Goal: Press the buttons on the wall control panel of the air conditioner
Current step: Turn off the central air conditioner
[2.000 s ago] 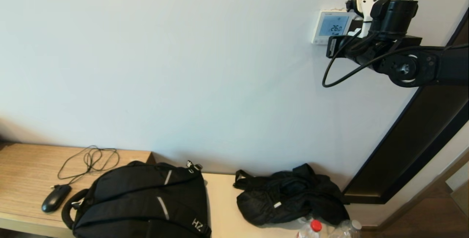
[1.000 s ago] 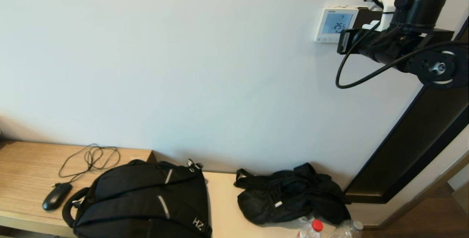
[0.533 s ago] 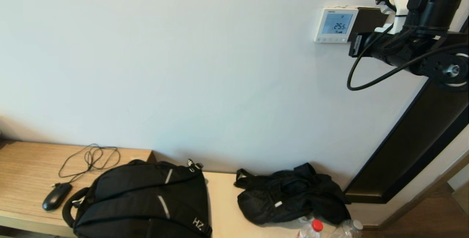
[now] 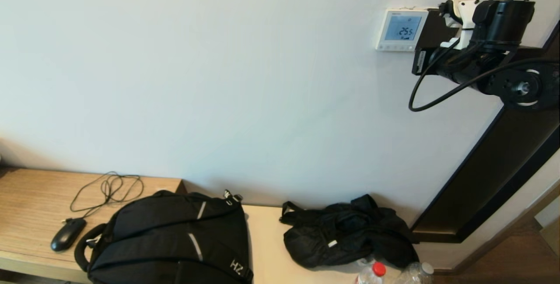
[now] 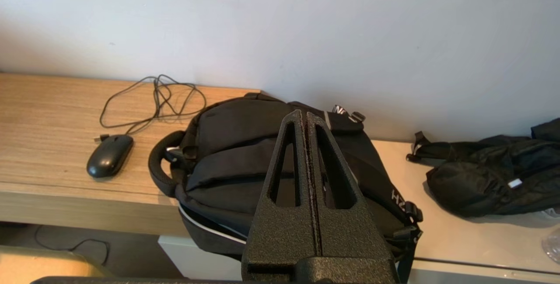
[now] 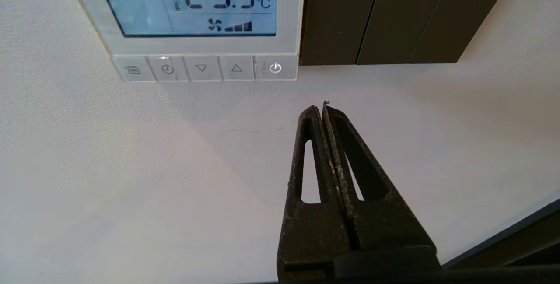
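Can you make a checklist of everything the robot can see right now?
Surface: wooden desk under a plain white wall.
Job's things: control panel reads 25.5; buttons in a row beneath.
Clutter: backpack, black bag, mouse, two bottles.
Grippers: right gripper shut, near the wall below the power button; left gripper shut, parked above the backpack.
Cables: mouse cord coiled.
Surroundings: dark plate beside panel.

Control panel (image 4: 401, 29) beside right arm (image 4: 494, 74)
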You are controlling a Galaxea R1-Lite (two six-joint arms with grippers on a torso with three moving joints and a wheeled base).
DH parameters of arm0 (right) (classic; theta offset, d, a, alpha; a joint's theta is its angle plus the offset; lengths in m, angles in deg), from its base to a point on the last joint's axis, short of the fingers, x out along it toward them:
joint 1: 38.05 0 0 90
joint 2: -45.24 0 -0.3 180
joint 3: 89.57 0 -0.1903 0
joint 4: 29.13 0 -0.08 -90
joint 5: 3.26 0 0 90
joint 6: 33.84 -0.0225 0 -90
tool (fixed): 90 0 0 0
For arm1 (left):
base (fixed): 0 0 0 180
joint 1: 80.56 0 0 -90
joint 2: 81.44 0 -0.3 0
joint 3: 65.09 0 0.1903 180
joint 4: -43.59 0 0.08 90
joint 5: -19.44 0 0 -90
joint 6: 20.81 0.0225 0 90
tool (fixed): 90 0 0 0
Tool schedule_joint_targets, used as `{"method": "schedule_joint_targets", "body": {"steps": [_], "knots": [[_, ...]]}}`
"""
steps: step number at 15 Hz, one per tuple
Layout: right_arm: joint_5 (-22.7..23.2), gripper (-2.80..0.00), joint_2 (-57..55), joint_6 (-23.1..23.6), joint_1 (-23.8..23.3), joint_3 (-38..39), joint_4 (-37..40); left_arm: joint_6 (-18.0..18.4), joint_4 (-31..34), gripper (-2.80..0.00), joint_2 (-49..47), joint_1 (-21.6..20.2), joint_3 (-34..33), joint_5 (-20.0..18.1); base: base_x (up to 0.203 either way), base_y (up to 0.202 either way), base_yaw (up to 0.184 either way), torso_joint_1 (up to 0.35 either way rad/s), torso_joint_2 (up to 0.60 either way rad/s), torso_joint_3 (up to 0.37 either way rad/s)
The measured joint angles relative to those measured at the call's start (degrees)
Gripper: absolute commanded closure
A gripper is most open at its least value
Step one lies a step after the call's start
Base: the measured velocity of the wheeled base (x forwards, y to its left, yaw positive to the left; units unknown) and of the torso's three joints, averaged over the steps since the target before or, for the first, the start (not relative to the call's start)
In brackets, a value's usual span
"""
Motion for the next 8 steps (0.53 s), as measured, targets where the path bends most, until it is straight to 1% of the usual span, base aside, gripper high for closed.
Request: {"method": "schedule_joint_targets", "body": {"steps": [8], "knots": [[0.11,0.0,-2.6,0.0,0.09,-3.28,0.15,0.02,0.0,0.0,0.0,0.02,0.0,0.01,0.0,0.0,0.0,0.0,0.0,0.0]]}}
